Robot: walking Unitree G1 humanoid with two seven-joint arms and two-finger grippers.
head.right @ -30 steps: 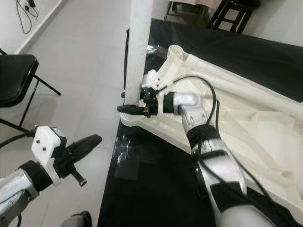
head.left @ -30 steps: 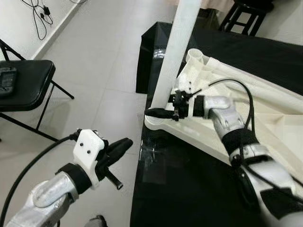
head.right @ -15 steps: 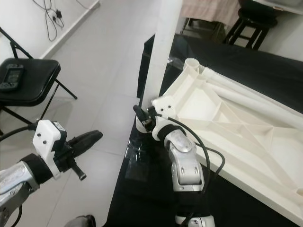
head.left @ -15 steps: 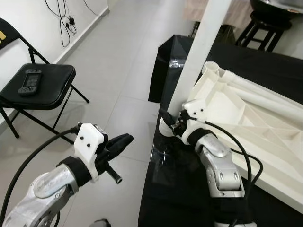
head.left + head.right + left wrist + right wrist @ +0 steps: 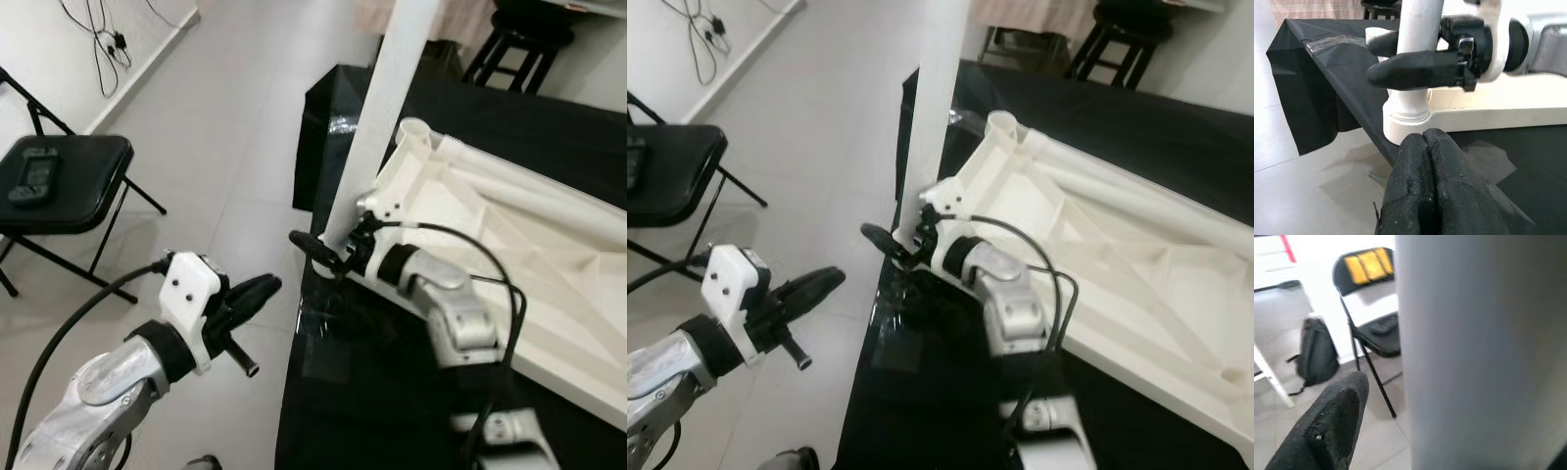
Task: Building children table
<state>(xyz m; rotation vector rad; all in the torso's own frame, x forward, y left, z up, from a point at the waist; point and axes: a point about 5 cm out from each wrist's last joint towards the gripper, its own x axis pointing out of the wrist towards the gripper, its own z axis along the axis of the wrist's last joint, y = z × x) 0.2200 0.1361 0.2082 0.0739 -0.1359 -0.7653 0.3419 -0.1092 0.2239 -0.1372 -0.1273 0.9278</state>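
White table leg point(image 5: 387, 117) between right end effector's open fingers, left end effector point(image 5: 257, 291) pressed together, idle.

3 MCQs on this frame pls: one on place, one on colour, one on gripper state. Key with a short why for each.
1. Where does the upright table leg stand?
A. In a corner socket of the upside-down tabletop
B. Flat on the floor
C. On the folding chair

2. What colour is the cloth under the tabletop?
A. White
B. Black
C. Red

3. How is the left gripper?
A. Shut on the leg
B. Wide open
C. Shut, holding nothing

Key: 1 A, the leg's foot sits in the tabletop's corner collar at the cloth's edge. 2 B, the cloth is black around the white plastic. 3 C, the left wrist view shows its fingers pressed together short of the leg, while the right gripper fingers straddle the leg.
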